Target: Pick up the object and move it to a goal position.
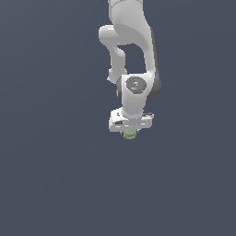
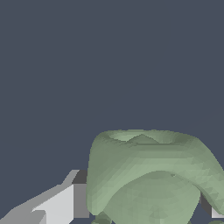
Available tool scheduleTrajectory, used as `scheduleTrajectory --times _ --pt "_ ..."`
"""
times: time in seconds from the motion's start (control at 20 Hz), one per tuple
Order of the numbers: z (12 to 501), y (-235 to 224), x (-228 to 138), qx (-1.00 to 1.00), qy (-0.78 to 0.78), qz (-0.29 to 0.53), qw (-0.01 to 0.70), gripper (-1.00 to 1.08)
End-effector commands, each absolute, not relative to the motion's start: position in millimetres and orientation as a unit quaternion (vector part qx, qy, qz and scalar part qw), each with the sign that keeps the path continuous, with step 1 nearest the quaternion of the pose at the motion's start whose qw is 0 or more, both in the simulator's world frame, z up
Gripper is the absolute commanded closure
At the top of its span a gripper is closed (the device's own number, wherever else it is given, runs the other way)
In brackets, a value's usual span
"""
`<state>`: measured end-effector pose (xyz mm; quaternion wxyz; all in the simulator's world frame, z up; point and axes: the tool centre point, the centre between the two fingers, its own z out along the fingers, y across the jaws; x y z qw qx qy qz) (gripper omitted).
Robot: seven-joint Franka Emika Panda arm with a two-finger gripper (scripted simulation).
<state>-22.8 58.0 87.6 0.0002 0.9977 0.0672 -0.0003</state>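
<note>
Surroundings give you only plain dark grey ground [image 1: 55, 184] on every side, with no other item near the arm. Your white gripper [image 1: 130, 131] points straight down, and the pale green object [image 1: 130, 134] peeks out just beneath it. In the wrist view the object [image 2: 148, 175] sits between the fingers [image 2: 61, 203], apparently clamped.
</note>
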Motion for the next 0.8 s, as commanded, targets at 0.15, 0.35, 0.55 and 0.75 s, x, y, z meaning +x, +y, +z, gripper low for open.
scheduleTrajectory --times 0.15,0.35,0.55,0.75 --pt "125.3 89.4 -52.9 0.998 0.068 0.0 0.001 1.08" --pt "155.2 114.0 -76.5 0.998 0.068 0.0 0.001 1.08" --pt "184.0 137.7 -98.5 0.998 0.068 0.0 0.001 1.08" --pt "208.3 157.8 -116.5 0.998 0.068 0.0 0.001 1.08"
